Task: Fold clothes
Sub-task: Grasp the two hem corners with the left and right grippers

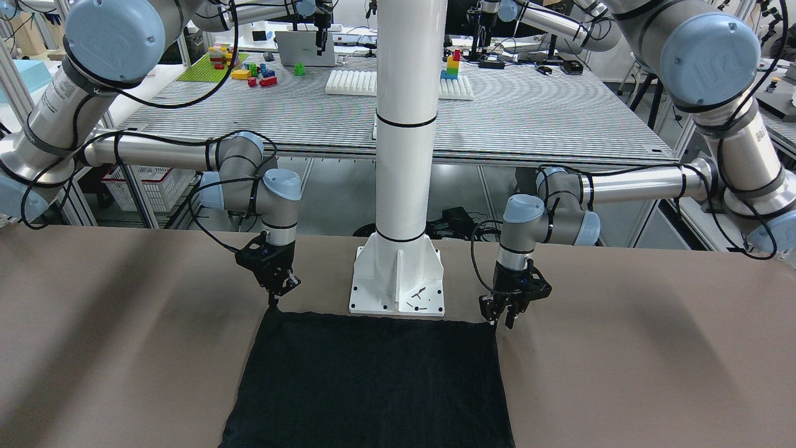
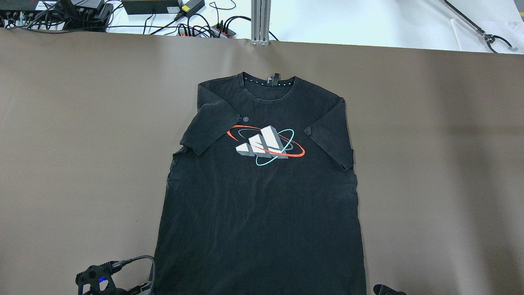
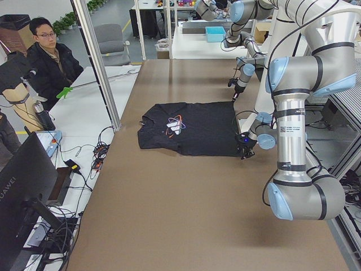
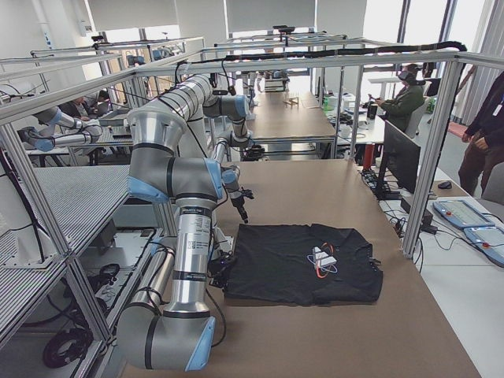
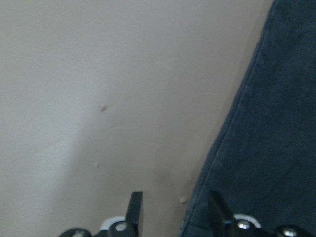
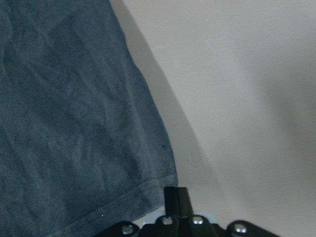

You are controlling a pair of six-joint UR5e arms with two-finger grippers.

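Looking across the desk (image 2: 82, 143) from here, where does the T-shirt (image 2: 262, 205) lie?

Flat on the brown cover, front up, about the middle. Its collar (image 2: 268, 84) is on the side away from the robot and its hem is toward the white post (image 1: 404, 155), just short of the base plate (image 1: 398, 295). Both short sleeves slant down against the body, either side of the print (image 2: 266, 145).

And the left claw (image 1: 501, 320)?

Low at the hem corner on its own side, with a fair gap between the fingers (image 5: 136, 210). Its wrist camera shows one finger over bare desk and the other over the cloth, so the shirt's side edge runs between them. Nothing is gripped.

What about the right claw (image 1: 275, 300)?

At the other hem corner, pointing down, tips pressed together. They sit right at the corner of the fabric — some cloth is caught between them, as the hem is lifted off the desk there.

Any wrinkles?

A few soft ones near that right corner — otherwise the shirt is spread fairly smooth.
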